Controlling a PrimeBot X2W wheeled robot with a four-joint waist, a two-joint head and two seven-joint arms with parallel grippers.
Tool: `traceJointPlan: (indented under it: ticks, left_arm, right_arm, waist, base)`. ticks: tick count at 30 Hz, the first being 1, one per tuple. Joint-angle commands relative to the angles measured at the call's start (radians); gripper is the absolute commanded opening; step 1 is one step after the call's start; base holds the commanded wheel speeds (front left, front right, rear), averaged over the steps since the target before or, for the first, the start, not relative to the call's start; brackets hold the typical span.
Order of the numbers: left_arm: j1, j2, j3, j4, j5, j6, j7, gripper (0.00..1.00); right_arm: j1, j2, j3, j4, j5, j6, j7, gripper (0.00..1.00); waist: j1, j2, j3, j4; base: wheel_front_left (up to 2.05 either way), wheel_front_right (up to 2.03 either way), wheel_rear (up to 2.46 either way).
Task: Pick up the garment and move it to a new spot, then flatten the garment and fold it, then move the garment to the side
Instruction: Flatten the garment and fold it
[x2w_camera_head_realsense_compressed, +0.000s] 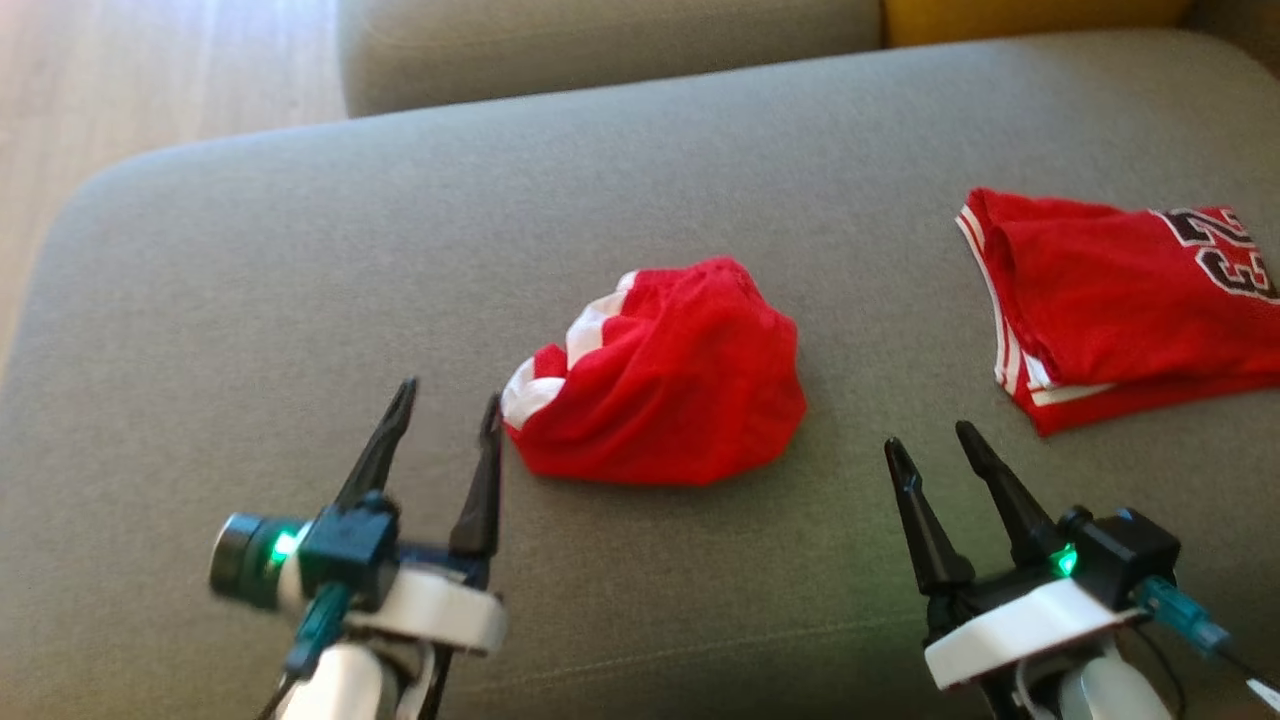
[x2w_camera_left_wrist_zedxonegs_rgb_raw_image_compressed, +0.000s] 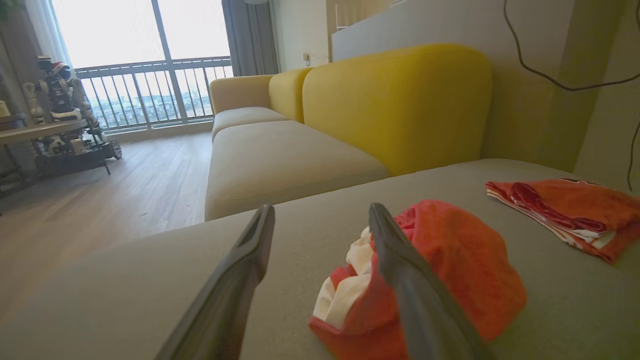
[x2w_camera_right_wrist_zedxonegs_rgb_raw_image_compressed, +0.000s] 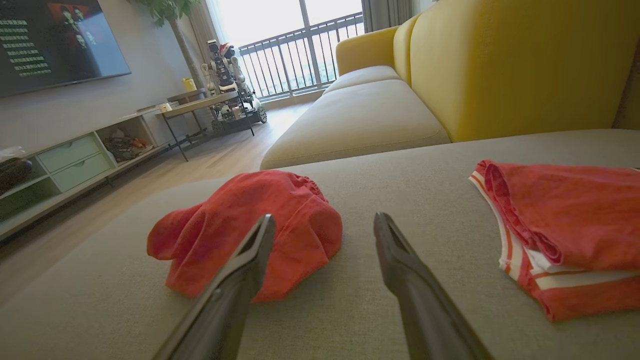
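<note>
**Crumpled red garment lies between two open claws**

At the left, the left gripper (x2w_camera_head_realsense_compressed: 450, 395) hangs low over the broad grey woven sofa cushion (x2w_camera_head_realsense_compressed: 250, 260). Its two dark fingers are spread wide and hold nothing. Its inner finger is just beside the heap's white edge, and I cannot tell whether it touches.

In the middle of the cushion lies the crumpled red cloth garment with white trim (x2w_camera_head_realsense_compressed: 665, 385). It is bunched into a rounded mound, with the white bands gathered on its left side.

To the right of it, the right gripper (x2w_camera_head_realsense_compressed: 928, 437) is also wide open and empty, near the mound but apart from it. Furthest right, a folded red jersey with white stripes and a black number (x2w_camera_head_realsense_compressed: 1120, 300) lies flat, well apart from the heap.

The garment looks thin, soft and light. It should sag and drape once lifted, keep no shape, and perhaps drag a little on the woven cover. The white-trimmed hem on the left looks like the best hold, since its thicker, doubled edge is easy to pinch and should let the rest hang open. Pinching the smooth red crown risks catching several layers at once
</note>
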Motion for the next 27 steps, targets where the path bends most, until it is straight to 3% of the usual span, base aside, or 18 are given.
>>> traceJointPlan:
  ticks: [1,10,14,21,25,26,27]
  left_arm:
    - [-0.091,0.003,0.011,-0.014,0.014,-0.017,-0.005,1.0]
    - [-0.348,0.001,-0.109,0.186,0.045,-0.097,-0.005,1.0]
    - [-0.424,-0.002,-0.147,0.268,0.051,-0.108,0.016,1.0]
    - [-0.527,0.005,-0.187,0.464,0.078,-0.098,0.178,1.0]
    - [-0.554,0.014,-0.197,0.51,0.076,-0.105,0.173,1.0]
    - [-0.559,0.017,-0.202,0.518,0.075,-0.108,0.166,0.68]
    - [-0.565,0.02,-0.206,0.523,0.074,-0.11,0.153,0.28]
  right_arm:
    - [-0.061,-0.002,0.024,-0.035,0.006,0.0,-0.009,1.0]
    - [-0.11,-0.002,0.038,-0.047,0.011,0.0,-0.009,1.0]
    - [-0.126,-0.002,0.043,-0.05,0.016,0.0,-0.009,1.0]
    - [-0.156,-0.002,0.046,-0.056,0.039,0.0,-0.009,1.0]
    - [-0.166,-0.002,0.045,-0.063,0.051,0.0,-0.009,1.0]
    - [-0.167,-0.002,0.043,-0.064,0.053,0.0,-0.009,1.0]
    - [-0.167,-0.002,0.043,-0.064,0.055,0.0,-0.009,1.0]
  waist:
    - [0.0,0.0,0.032,-0.027]
    - [0.0,0.0,0.128,-0.113]
    - [0.0,0.0,0.16,-0.145]
    - [0.0,0.0,0.214,-0.207]
    - [0.0,0.0,0.235,-0.226]
    - [0.0,0.0,0.237,-0.228]
    - [0.0,0.0,0.239,-0.23]
  base:
    - [0.0,0.0,0.0]
    - [0.0,0.0,0.0]
    - [0.0,0.0,0.0]
    - [0.0,0.0,0.0]
    - [0.0,0.0,0.0]
    - [0.0,0.0,0.0]
    - [0.0,0.0,0.0]
